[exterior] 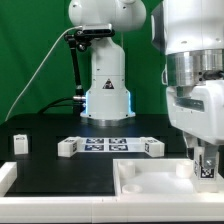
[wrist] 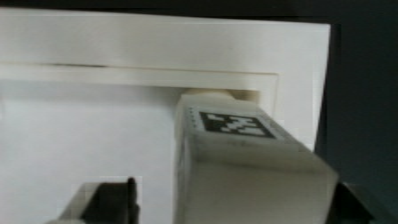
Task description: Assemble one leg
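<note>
My gripper (exterior: 206,160) is at the exterior view's right, over the near right corner of the large flat white tray-like piece (exterior: 150,186). It is open around a white leg (exterior: 207,169) with a marker tag. In the wrist view the leg (wrist: 240,150) runs out from between the dark fingers (wrist: 118,200). Its far end sits against the inner corner of the tray-like piece (wrist: 89,120), by the raised rim. The midpoint of the gripper (wrist: 240,205) is covered by the leg.
The marker board (exterior: 108,145) lies at mid table. Loose white legs lie at its two ends (exterior: 68,147) (exterior: 152,147), and another stands at the exterior view's far left (exterior: 19,143). The robot base (exterior: 106,90) stands behind.
</note>
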You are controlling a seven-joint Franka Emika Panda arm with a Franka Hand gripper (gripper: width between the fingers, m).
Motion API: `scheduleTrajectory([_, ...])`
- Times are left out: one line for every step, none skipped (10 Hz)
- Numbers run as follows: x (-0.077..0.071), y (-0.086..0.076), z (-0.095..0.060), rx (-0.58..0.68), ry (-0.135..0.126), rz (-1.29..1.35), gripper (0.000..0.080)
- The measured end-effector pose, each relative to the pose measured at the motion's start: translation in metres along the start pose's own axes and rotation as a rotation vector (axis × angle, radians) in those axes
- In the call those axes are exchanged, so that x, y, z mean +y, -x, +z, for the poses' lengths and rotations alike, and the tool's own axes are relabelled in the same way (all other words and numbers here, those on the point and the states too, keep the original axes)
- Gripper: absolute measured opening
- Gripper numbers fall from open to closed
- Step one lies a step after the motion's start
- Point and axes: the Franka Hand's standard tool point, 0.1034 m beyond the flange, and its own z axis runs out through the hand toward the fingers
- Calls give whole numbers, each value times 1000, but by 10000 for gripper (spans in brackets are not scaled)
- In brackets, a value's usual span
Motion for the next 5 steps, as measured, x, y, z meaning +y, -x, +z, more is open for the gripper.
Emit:
scheduleTrajectory([-1, 0, -1, -3, 7, -53, 502])
scheduleTrajectory([-2, 1, -2, -6, 11, -177, 618])
scheduleTrajectory([-2, 3, -2, -8, 10, -265, 640])
scheduleTrajectory([-3, 4, -3, -8, 12, -415, 640])
scheduleTrajectory([-5, 5, -4, -8, 16, -552, 648])
